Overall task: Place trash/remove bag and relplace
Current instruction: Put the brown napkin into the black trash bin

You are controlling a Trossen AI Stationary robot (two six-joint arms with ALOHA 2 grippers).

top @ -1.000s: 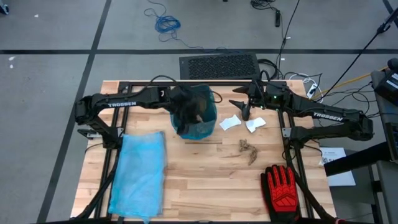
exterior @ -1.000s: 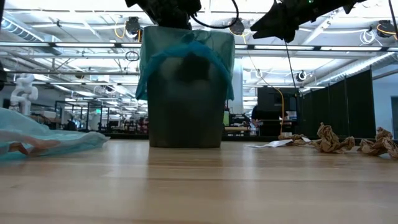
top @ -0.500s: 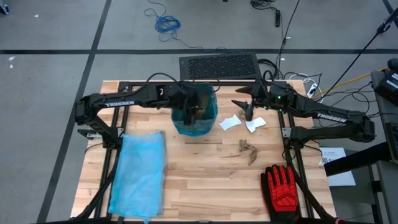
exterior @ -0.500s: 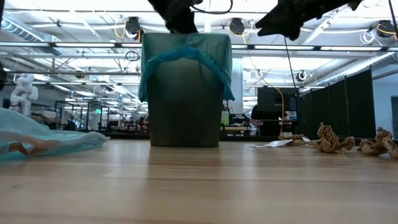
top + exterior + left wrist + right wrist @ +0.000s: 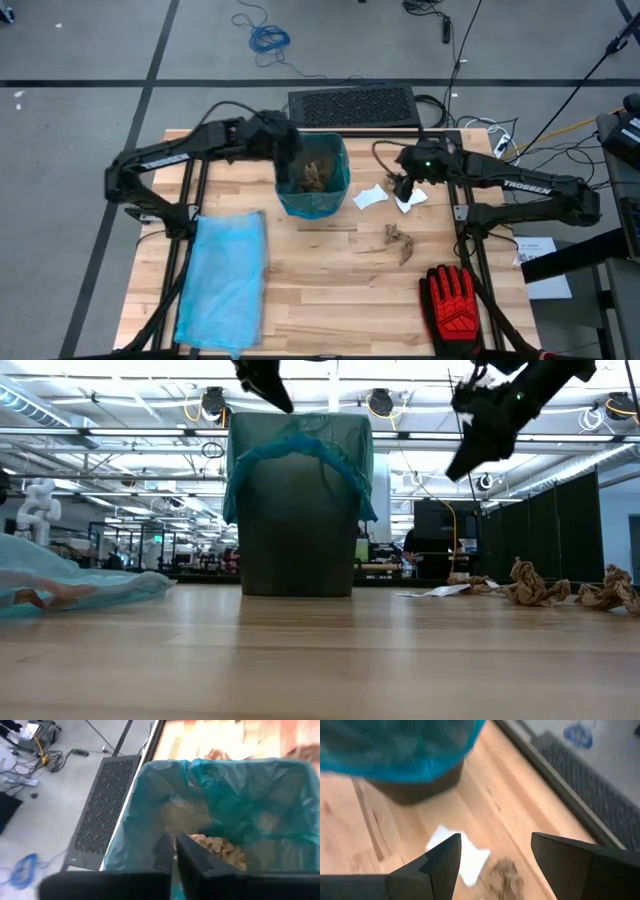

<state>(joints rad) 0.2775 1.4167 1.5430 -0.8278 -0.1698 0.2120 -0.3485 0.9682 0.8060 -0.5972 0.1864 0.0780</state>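
A dark bin lined with a blue bag (image 5: 312,192) stands at the table's far middle, with brown trash scraps (image 5: 313,176) inside it. My left gripper (image 5: 289,160) hangs shut and holding nothing above the bin's far-left rim (image 5: 150,770). My right gripper (image 5: 402,188) is open, tipped down over two white paper pieces (image 5: 370,197) to the right of the bin. In the right wrist view its fingers (image 5: 440,865) stand wide above a white piece (image 5: 457,855) and a brown scrap (image 5: 502,872). More brown scraps (image 5: 397,240) lie nearer.
A spare blue bag (image 5: 222,275) lies flat on the table's left half. A red-and-black glove (image 5: 452,305) lies at the near right corner. A black grille mat (image 5: 352,105) sits on the floor beyond the far edge. Bare wood lies at the near middle.
My left gripper has risen out of the bin and drawn back toward its far-left rim; brown scraps now show inside the bin where it had covered them. My right gripper has tipped downward and sunk toward the white pieces, still open.
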